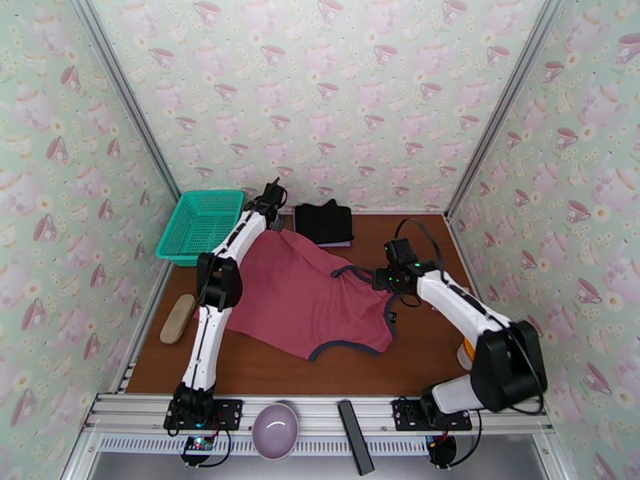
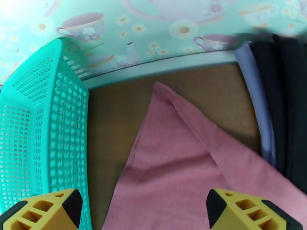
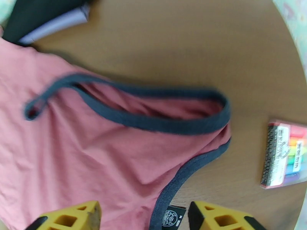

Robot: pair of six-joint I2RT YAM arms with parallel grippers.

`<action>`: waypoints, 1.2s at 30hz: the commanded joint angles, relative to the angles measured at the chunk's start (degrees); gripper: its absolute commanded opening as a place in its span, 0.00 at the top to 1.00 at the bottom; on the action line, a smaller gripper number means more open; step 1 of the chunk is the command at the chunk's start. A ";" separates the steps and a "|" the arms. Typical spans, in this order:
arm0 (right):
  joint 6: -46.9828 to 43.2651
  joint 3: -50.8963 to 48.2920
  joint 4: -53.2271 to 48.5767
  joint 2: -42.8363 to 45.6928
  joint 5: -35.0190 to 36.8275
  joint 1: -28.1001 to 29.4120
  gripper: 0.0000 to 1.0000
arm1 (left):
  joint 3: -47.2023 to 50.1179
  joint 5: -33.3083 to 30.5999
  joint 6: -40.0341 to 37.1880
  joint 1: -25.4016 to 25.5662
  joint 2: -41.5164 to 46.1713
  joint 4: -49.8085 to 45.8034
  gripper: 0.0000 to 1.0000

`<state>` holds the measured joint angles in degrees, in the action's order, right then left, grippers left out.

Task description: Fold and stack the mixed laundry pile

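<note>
Roughly, two of three pieces look done: the black garment (image 1: pixel 324 222) sits folded on the lavender cloth (image 2: pixel 264 123) at the far edge of the table (image 1: pixel 416 234). The dusty-red top (image 1: pixel 304 302) lies spread flat and unfolded mid-table, so its folding and stacking remain. The left gripper (image 2: pixel 144 206) hovers over the top's far corner, fingers spread wide, holding nothing. The right gripper (image 3: pixel 144 217) straddles the navy trim (image 3: pixel 169 125), fingers apart, not closed on it. A small black tag (image 3: pixel 173 217) at the trim carries a logo too small to read; print on the marker pack (image 3: pixel 286 154) is likewise illegible.
</note>
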<state>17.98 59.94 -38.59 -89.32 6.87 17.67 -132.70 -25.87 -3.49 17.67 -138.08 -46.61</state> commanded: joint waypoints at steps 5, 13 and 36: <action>0.57 6.78 -1.99 -16.43 2.04 -0.12 0.66 | 11.69 0.87 -0.66 7.86 22.88 0.95 0.09; -4.97 26.62 -9.05 -31.67 2.53 -5.21 0.77 | 35.97 1.03 8.38 14.23 41.82 -2.55 0.09; -14.42 54.59 -14.79 -36.08 3.84 -15.38 0.54 | 74.42 12.31 35.12 8.45 65.04 -15.97 0.17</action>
<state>4.08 120.42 -55.35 -135.48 12.10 0.67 -60.71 -18.61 26.87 27.99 -74.72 -60.25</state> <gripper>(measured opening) 0.442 0.831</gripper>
